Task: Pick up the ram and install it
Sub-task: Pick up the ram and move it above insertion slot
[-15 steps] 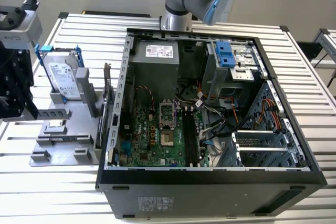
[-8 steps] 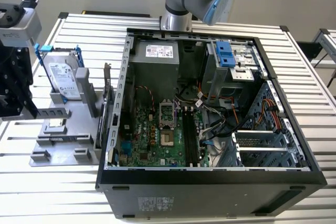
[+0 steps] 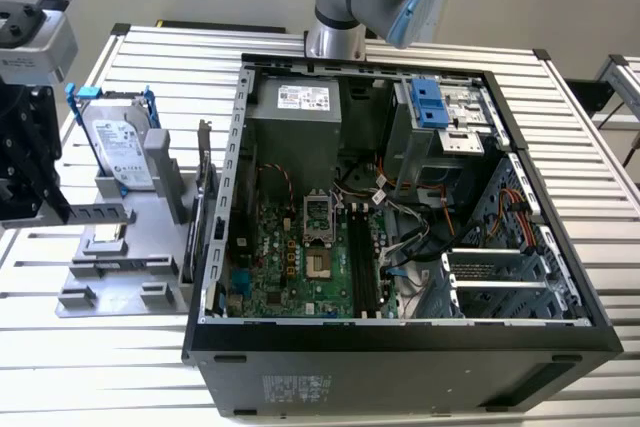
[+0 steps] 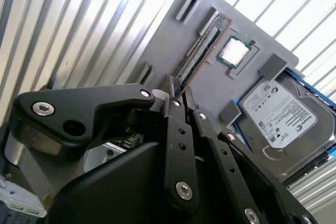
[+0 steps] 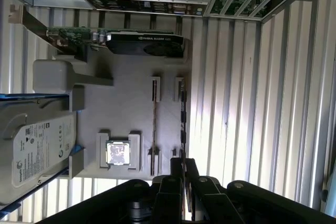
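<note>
We are looking first at the table [image 3: 580, 147], a broad bed of ribbed, pale metal slats that is catching the light in long stripes. On it the black computer case [image 3: 400, 372] is lying on its side with its panel off, showing a green motherboard, grey steel bays and loose bundles of thin wire.

Beside the case, towards the exterior view's left, a matte grey moulded holder [image 3: 150, 237] is sitting flat on the slats. It has small square posts and narrow slots raised from its smooth face. The silver hard drive [image 3: 120, 147] is leaning in this holder, a rounded-cornered metal slab with a white label, cradled in a blue plastic bracket. A long dark graphics card [image 5: 147, 43] is standing on edge along the holder's side nearest the case.

The ram [image 5: 182, 121] is held in the air above the holder (a thin, straight strip, dark on its face). Another stick is standing in a slot just beside the square, shiny processor chip [image 4: 233, 52], which is resting in its own shallow frame.

The gripper [image 4: 181, 97] is hanging over the near end of the ram. Its black, bolted fingers [image 4: 176, 119] are drawn close together and are pinching that end of the stick between them.
</note>
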